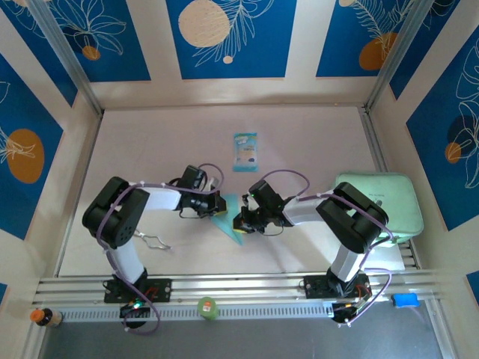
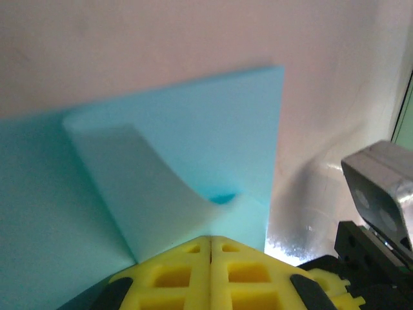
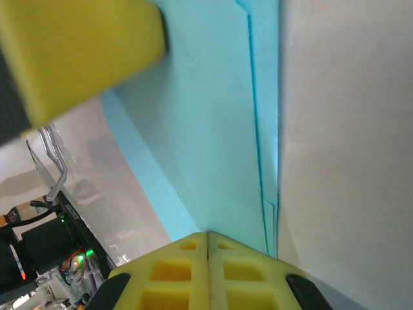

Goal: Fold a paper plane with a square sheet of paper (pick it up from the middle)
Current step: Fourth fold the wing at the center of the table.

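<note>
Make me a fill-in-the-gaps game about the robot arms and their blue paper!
1. The folded paper is light ____ in colour.
2. The left claw is ____, its yellow fingers pressed together.
3. The pale green pad lies on the robot's ____ side.
4. The teal-and-white packet lies ____ from the arm bases than the paper does.

Missing words: blue, shut, right, farther.

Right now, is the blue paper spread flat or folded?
Folded. From above, the blue paper is a narrow pointed wedge, not a square; the right wrist camera shows stacked layer edges, the left a lifted flap.
</note>
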Robot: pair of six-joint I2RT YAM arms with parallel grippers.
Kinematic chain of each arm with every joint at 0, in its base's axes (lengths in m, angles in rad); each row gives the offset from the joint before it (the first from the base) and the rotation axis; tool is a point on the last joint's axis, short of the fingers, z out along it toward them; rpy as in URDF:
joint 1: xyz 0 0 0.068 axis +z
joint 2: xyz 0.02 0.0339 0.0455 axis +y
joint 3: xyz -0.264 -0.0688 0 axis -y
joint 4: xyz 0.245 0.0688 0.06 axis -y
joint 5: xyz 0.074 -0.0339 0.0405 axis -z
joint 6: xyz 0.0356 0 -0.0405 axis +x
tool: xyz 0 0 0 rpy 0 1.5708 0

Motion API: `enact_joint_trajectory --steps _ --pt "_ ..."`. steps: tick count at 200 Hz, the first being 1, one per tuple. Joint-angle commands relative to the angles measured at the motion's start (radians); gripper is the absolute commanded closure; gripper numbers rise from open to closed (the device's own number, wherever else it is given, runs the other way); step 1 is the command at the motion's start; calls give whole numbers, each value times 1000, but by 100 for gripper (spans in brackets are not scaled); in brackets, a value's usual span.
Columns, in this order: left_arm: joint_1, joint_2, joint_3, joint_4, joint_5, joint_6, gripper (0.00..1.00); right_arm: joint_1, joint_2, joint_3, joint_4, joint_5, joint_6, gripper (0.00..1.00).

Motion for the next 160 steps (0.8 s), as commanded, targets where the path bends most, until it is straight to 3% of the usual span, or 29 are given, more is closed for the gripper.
enact_joint_trajectory --steps 1,160 --pt "61 33 21 11 -82 40 100 3 54 -57 -188 27 -18 100" --pt "198 24 136 -113 -156 76 100 -4 54 -54 -199 13 -38 100"
